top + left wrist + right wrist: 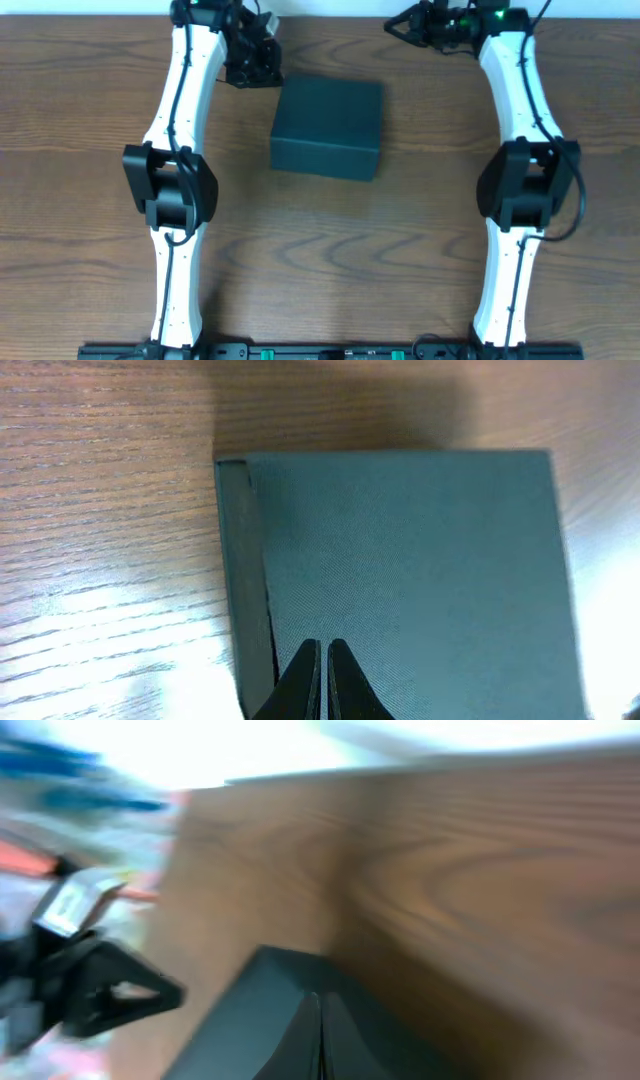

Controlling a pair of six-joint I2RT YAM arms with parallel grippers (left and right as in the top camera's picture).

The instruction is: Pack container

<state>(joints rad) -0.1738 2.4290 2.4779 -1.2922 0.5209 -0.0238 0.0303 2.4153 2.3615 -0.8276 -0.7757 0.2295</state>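
Note:
The container (327, 128) is a dark greenish-black cardboard box with its lid closed, lying at the middle of the wooden table. In the left wrist view it (410, 580) fills most of the frame. My left gripper (254, 76) is by the box's far left corner; its fingers (324, 652) are shut and empty, above the lid near the box's left edge. My right gripper (408, 25) is at the far edge of the table, beyond the box's far right corner. Its fingers (320, 1008) are shut and empty, and a corner of the box (250, 1015) shows blurred behind them.
The wooden table (80, 200) surrounds the box. Both arm bases stand at the near edge. In the blurred right wrist view the left gripper (90, 990) shows at the left, with the table's far edge (300, 775) behind it.

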